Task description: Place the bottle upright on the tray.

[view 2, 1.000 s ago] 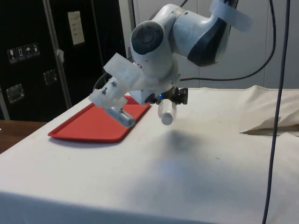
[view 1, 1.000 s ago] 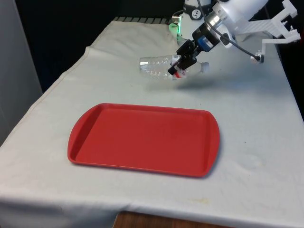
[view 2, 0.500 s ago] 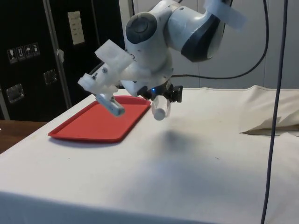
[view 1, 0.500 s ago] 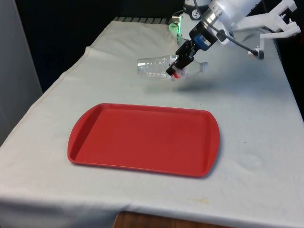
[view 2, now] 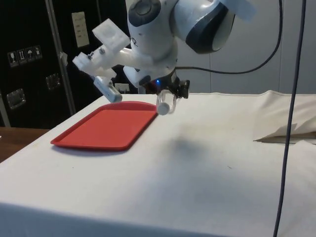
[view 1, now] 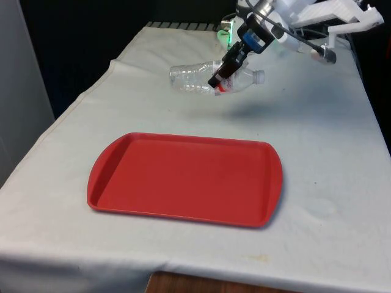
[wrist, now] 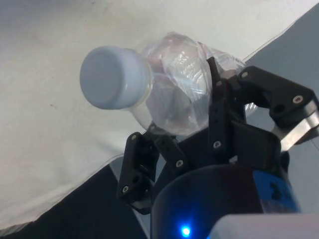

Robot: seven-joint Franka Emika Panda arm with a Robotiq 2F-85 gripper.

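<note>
The bottle (view 1: pixel 211 78) in the front view hangs on its side above the table (view 1: pixel 330 140), clear of the cloth, with its white cap (view 1: pixel 259 77) toward the front view's right and its base toward the left. My tool (view 1: pixel 221 79) is clamped on it around the middle of its body, where a red label band shows. The red tray (view 1: pixel 183 178) lies nearer the camera, well apart from the bottle and bare.

In the side view the bottle (view 2: pixel 163 104) is almost end-on, cap first, so I read its tilt poorly; it seems close to level, perhaps dipping a little at the cap. The tray (view 2: pixel 106 127) sits to the left of it, with open cloth between.

The wrist view shows the fingers (wrist: pixel 137 167) pinching the body at the label, behind the shoulder, and the thin plastic (wrist: pixel 177 99) looks dented under them.

To do this step well, I judge I should carry the bottle over the tray's middle at this height and turn the wrist there until the base points down, not on the way. Since I hold it near the middle, both ends will swing, so I want a slow rotation. I would lower until the base sits flat before I let go, away from the raised rim.
</note>
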